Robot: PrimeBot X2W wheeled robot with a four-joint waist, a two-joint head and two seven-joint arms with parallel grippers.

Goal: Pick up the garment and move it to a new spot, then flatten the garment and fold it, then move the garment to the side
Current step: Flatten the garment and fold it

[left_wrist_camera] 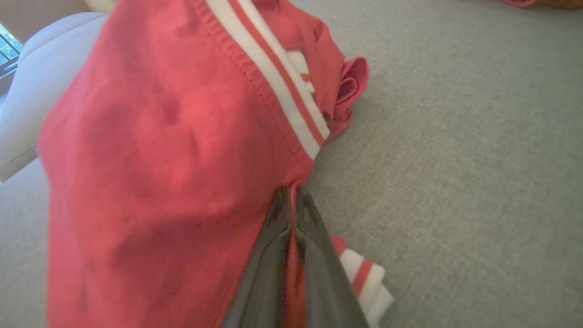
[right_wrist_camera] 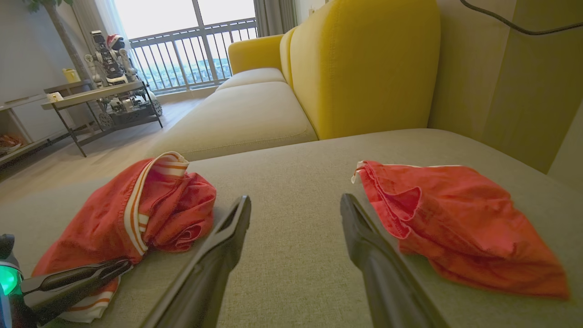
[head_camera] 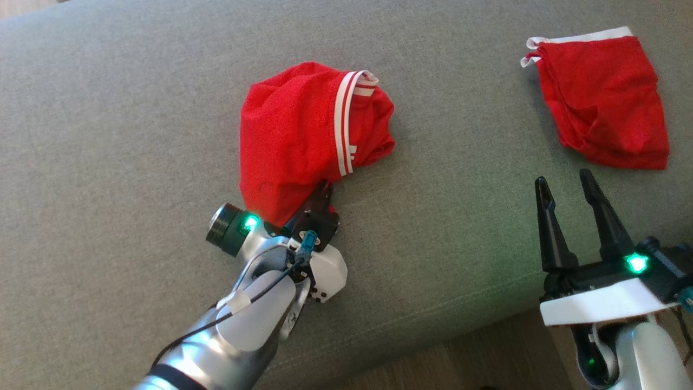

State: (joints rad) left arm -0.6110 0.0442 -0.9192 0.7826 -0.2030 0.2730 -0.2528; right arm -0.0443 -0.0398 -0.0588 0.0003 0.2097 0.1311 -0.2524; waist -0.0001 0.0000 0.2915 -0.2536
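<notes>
Left gripper (left_wrist_camera: 291, 191) is pinched on the near hem of the crumpled red cloth garment with white stripes (head_camera: 292, 130), mid-seat on the grey fabric sofa cushion (head_camera: 108, 135). I'd lift slowly, straight up, so the hem does not slip. Right gripper (head_camera: 566, 184) stands spread, near right. No containers: a 2nd red cloth garment with a white waistband (head_camera: 601, 103) lies loose far right.

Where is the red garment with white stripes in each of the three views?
Head view: the striped garment lies at centre, slightly left.
Left wrist view: it covers the left and middle.
Right wrist view: lower left.
Shared landmark: the left hand, shut on the garment's near edge.
</notes>
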